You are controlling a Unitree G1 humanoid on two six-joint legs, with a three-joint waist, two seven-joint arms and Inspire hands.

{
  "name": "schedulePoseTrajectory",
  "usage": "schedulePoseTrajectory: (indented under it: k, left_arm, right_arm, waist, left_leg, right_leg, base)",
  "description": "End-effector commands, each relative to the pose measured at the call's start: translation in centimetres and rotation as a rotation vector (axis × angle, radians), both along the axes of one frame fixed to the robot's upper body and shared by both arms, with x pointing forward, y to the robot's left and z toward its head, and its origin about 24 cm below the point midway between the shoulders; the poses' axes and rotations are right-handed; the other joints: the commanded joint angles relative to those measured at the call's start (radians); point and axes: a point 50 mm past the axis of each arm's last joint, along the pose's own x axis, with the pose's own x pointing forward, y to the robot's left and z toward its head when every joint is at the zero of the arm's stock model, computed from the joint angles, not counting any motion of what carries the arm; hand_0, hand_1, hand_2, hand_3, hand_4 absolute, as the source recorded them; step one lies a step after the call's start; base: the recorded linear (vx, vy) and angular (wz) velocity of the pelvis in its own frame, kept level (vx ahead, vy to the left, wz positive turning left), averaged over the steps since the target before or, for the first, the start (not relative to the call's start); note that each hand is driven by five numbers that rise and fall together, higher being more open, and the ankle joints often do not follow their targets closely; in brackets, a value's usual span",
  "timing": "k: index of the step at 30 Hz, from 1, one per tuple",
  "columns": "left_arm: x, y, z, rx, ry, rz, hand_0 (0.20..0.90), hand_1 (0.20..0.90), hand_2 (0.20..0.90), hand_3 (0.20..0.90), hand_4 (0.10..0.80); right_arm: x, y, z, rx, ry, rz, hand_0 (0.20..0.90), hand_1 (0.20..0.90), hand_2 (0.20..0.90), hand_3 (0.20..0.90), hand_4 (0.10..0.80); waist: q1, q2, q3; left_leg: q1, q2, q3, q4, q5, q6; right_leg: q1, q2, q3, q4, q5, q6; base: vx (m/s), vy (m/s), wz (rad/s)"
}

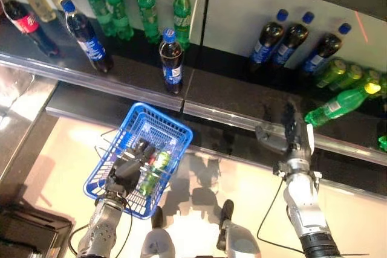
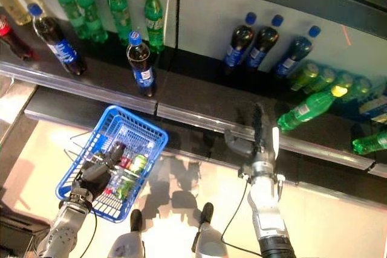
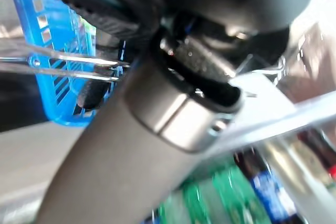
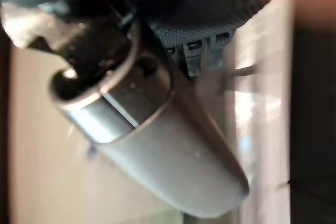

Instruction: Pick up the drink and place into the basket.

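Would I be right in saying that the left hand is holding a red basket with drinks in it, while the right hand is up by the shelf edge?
Not quite: the basket is blue, not red, as the left eye view shows. The rest stands: the left hand holds it by its wire handle with drinks inside, and the right hand is up by the shelf edge.

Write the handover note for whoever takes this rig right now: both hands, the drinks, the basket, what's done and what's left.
Left hand: shut on the blue basket, carrying it below the shelf.
Right hand: open, empty, reaching at the shelf edge.
Done: a green bottle and a red-labelled drink already lie in the basket.
Left: grab another drink, probably the upright green bottle on the shelf nearest the right hand, and drop it in.
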Motion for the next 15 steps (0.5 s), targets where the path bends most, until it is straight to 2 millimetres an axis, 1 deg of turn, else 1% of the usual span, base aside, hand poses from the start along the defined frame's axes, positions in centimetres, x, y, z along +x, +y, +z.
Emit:
schedulePoseTrajectory:
  k: [1,2,3,5,6,8,10,11,12,15]
  left_arm:
    - [2.6,3.6,5.4,0.073,-0.441,0.111,0.300,0.300,0.300,0.200,0.100]
    - [2.2,3.8,4.5,0.071,-0.414,0.118,0.300,0.300,0.300,0.200,0.100]
    - [1.6,4.1,3.1,0.072,-0.347,0.128,0.300,0.300,0.300,0.200,0.100]
    - [0.8,4.6,1.5,0.056,-0.252,0.156,0.300,0.300,0.300,0.200,0.100]
    - [0.1,4.9,0.3,0.050,-0.178,0.172,0.300,0.300,0.300,0.200,0.100]
    - [-1.2,4.8,-1.6,0.032,-0.073,0.178,0.300,0.300,0.300,0.200,0.100]
    - [-2.1,4.5,-2.8,0.016,-0.003,0.176,0.300,0.300,0.300,0.200,0.100]
    - [-3.3,4.2,-4.0,0.008,0.058,0.161,0.300,0.300,0.300,0.200,0.100]
    - [-3.5,4.2,-4.2,0.009,0.072,0.152,0.300,0.300,0.300,0.200,0.100]
    - [-5.6,4.1,-5.7,-0.001,0.165,0.140,0.300,0.300,0.300,0.200,0.100]
  right_arm:
    - [-3.4,-3.9,-1.7,0.050,0.028,-0.107,0.900,0.900,0.900,0.900,0.800]
    - [-3.8,-4.2,-2.3,0.060,0.048,-0.119,0.900,0.900,0.900,0.900,0.800]
    - [-4.5,-4.7,-3.4,0.092,0.094,-0.133,0.900,0.900,0.900,0.900,0.800]
    - [-5.5,-5.4,-5.0,0.130,0.174,-0.159,0.900,0.900,0.900,0.900,0.800]
    - [-6.6,-5.9,-6.3,0.166,0.235,-0.171,0.900,0.900,0.900,0.900,0.800]
    - [-8.4,-6.7,-8.1,0.189,0.328,-0.201,0.900,0.900,0.900,0.900,0.800]
    - [-9.6,-7.1,-9.1,0.214,0.384,-0.224,0.900,0.900,0.900,0.900,0.800]
    - [-10.8,-7.1,-9.9,0.246,0.428,-0.238,0.900,0.900,0.900,0.900,0.800]
    - [-10.9,-7.2,-10.1,0.249,0.435,-0.238,0.900,0.900,0.900,0.900,0.800]
    - [-12.4,-6.9,-11.2,0.282,0.519,-0.231,0.900,0.900,0.900,0.900,0.800]
  waist:
    - [-0.019,0.061,-0.297]
    - [-0.021,0.061,-0.297]
    - [-0.028,0.059,-0.297]
    - [-0.035,0.058,-0.297]
    - [-0.039,0.058,-0.300]
    - [-0.041,0.060,-0.303]
    - [-0.038,0.061,-0.306]
    - [-0.036,0.062,-0.310]
    - [-0.036,0.062,-0.310]
    - [-0.034,0.064,-0.315]
  left_leg:
    - [-0.037,0.009,0.012,-0.003,0.004,0.029]
    - [-0.035,0.010,0.017,-0.003,0.002,0.028]
    - [-0.030,0.014,0.024,-0.003,-0.001,0.029]
    - [-0.021,0.017,0.033,-0.003,-0.007,0.030]
    - [-0.015,0.019,0.038,-0.003,-0.012,0.030]
    - [-0.006,0.020,0.041,-0.003,-0.019,0.032]
    - [0.000,0.019,0.042,-0.003,-0.023,0.033]
    - [0.002,0.020,0.042,-0.003,-0.025,0.031]
    - [0.002,0.019,0.042,-0.003,-0.025,0.031]
    - [0.004,0.020,0.046,-0.003,-0.027,0.029]
  right_leg:
    - [0.080,-0.014,0.008,-0.002,-0.070,0.031]
    - [0.080,-0.012,0.013,-0.002,-0.070,0.030]
    - [0.080,-0.010,0.018,-0.002,-0.070,0.028]
    - [0.081,-0.006,0.025,-0.002,-0.073,0.025]
    - [0.083,-0.003,0.029,-0.002,-0.077,0.022]
    - [0.088,-0.001,0.033,-0.002,-0.084,0.019]
    - [0.093,0.000,0.034,-0.002,-0.087,0.020]
    - [0.095,-0.001,0.035,-0.002,-0.088,0.021]
    - [0.096,-0.001,0.035,-0.002,-0.088,0.021]
    - [0.098,-0.001,0.032,-0.002,-0.089,0.022]
  base:
    - [0.008,-0.024,-0.25]
    - [0.010,-0.029,-0.32]
    - [0.013,-0.022,-0.32]
    - [0.020,-0.015,-0.35]
    - [0.036,-0.005,-0.28]
    - [0.048,-0.006,-0.12]
    - [0.050,-0.014,-0.09]
    - [0.044,-0.016,-0.06]
    - [0.036,-0.016,-0.05]
    - [0.014,-0.004,-0.04]
